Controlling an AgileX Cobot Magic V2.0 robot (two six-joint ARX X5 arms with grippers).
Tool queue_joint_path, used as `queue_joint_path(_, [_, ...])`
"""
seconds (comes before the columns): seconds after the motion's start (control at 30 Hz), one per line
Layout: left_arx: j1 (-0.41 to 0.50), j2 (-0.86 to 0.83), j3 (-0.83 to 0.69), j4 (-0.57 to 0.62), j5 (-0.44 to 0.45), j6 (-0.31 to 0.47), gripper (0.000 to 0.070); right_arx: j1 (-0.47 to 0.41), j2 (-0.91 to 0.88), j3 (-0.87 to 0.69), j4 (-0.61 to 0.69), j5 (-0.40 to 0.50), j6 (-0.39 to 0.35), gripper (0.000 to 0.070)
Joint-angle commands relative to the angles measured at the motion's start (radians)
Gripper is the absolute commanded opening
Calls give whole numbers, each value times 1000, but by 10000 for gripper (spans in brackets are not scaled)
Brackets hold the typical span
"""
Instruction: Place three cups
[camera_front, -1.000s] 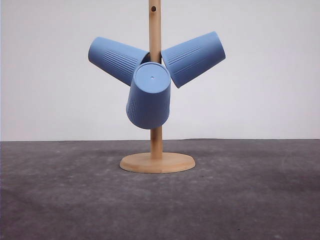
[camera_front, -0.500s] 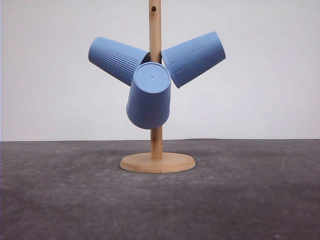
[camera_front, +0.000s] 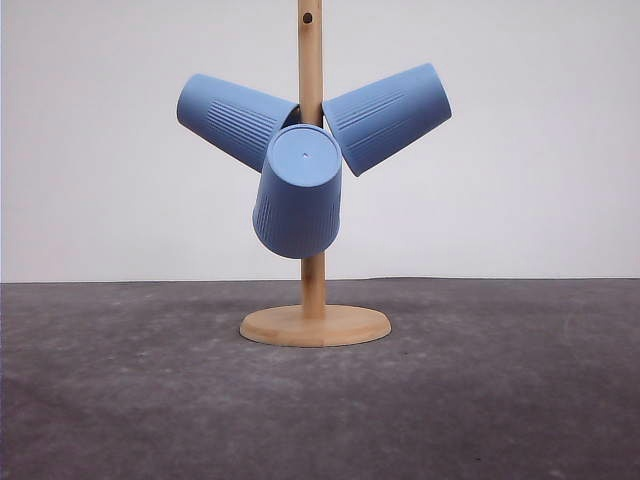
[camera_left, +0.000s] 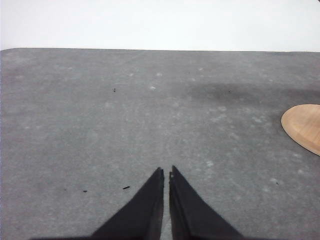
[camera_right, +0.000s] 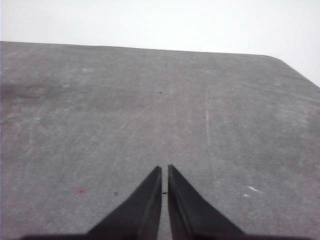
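In the front view, three cups hang tilted on a wooden stand (camera_front: 311, 200) in the middle of the grey table (camera_front: 120, 400). The left cup (camera_front: 232, 120) slants up and away to the left, its mouth partly hidden behind the middle cup. The middle cup (camera_front: 298, 192) hangs in front of the pole with its flat base facing the camera, covering part of the pole and the pegs that carry all three. The right cup (camera_front: 388, 116) slants up to the right, its mouth end partly behind the middle cup. The pole's top is cut off by the frame edge; its round base sits on the table.

The left gripper (camera_left: 166, 171) hovers above bare table, fingers pressed nearly together, holding nothing; the stand's base shows cut off at that view's edge. The right gripper (camera_right: 164, 169) is likewise clenched and empty over bare table.
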Motion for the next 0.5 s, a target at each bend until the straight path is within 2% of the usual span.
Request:
queue_joint_path(0.0, [2,-1,-13,-5,1,3,0,0,0,-6,14,-1,18,17])
queue_joint_path(0.47, [2,-1,-13,-5,1,3,0,0,0,-6,14,-1,18,17])
